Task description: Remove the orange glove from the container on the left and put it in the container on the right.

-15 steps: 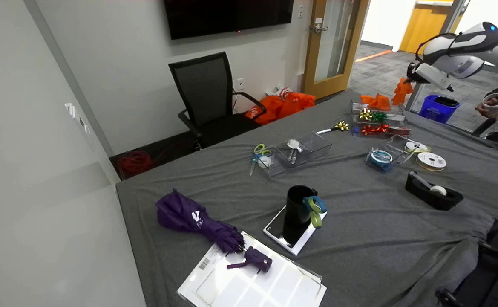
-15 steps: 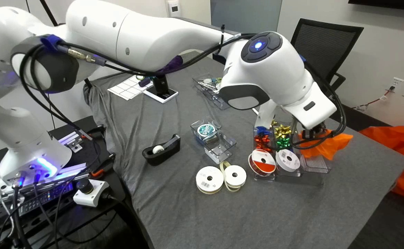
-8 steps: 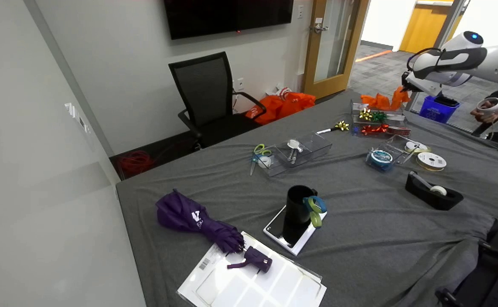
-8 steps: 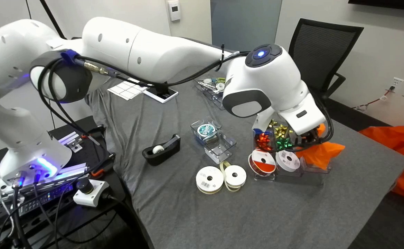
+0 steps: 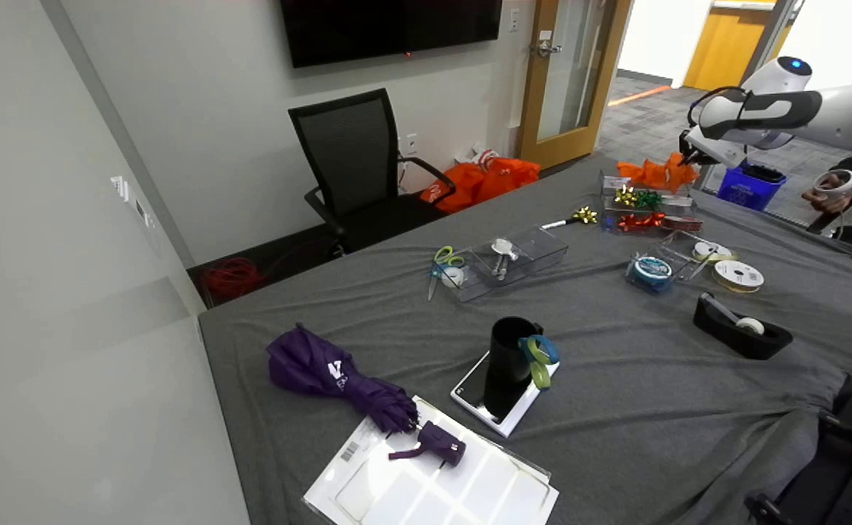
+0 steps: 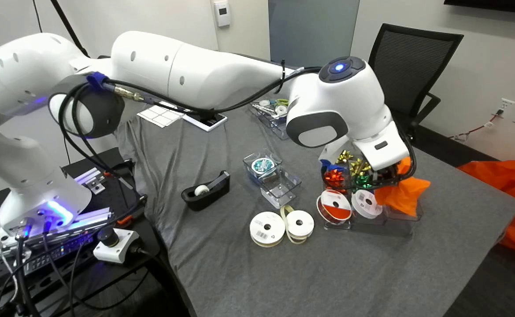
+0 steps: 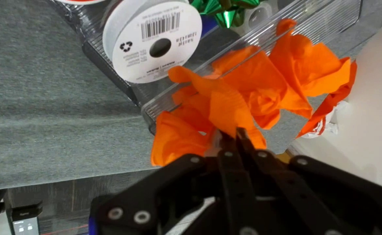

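Orange glove point(image 5: 677, 173) sinking at frame's upper rt. vs. earlier; gripper point(image 7: 235, 135) pinching a fold, prob. suiting light, limp glove.

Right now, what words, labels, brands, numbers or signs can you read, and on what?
"Ribbon | Ruban": spool, upside down in wrist view.
"1.5 cm x 4.5 m", probably: same spool.
Recycling arrows, barcode: same spool; finer print too small.
"V": umbrella; letters below blurred.
Too small or blurred: print on other spools, label on sheets, mark on bin, display on thermostat.
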`<control>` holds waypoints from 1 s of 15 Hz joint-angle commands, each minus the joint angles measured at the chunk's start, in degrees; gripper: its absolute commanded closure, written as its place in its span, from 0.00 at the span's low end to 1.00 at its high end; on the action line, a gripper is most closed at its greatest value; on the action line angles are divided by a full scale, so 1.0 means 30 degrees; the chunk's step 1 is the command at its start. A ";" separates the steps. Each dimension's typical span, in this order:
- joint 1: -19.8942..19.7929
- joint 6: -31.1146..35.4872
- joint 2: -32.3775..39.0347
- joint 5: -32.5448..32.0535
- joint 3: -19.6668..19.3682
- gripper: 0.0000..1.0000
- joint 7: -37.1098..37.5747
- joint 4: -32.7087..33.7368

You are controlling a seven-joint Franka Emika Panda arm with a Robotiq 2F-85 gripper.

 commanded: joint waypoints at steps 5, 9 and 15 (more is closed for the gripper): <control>-0.0154 -0.2269 0.1253 -0.1000 -0.0125 0.31 0.0298 0.2877; -0.0367 -0.3723 0.1333 -0.1002 0.0407 0.04 -0.0495 0.4098; -0.1069 -0.8144 0.0873 -0.1434 0.1166 0.00 -0.3768 0.5914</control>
